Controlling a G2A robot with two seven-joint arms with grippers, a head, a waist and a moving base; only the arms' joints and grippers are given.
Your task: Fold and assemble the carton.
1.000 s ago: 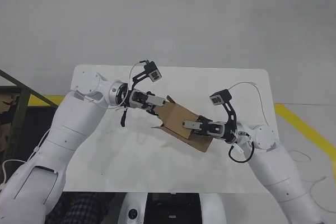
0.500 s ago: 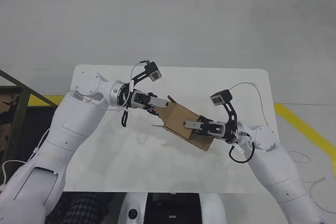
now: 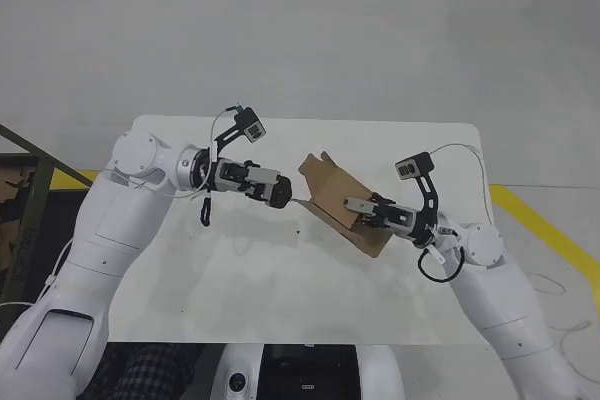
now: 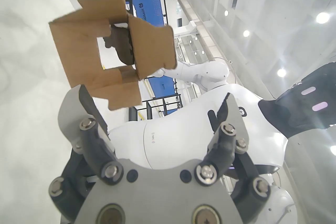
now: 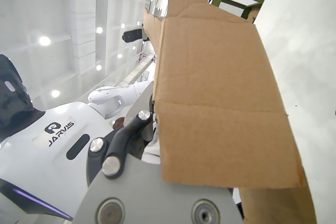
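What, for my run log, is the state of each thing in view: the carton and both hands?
carton: partly opened into a tube, end flaps sticking out unfolded, tilted, gripped at one end.
left hand: open, fingers spread wide, just short of the carton's near end, holding nothing.
right hand: shut on the carton, carrying it alone.

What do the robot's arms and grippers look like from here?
The left arm and right arm wear glossy white rounded shells with black wrist sections. Each wrist carries a small dark camera box on a bracket, fed by a thin looping cable. The left gripper has a grey metal plate, silver screws, black linkages and pale fingers with black pads.
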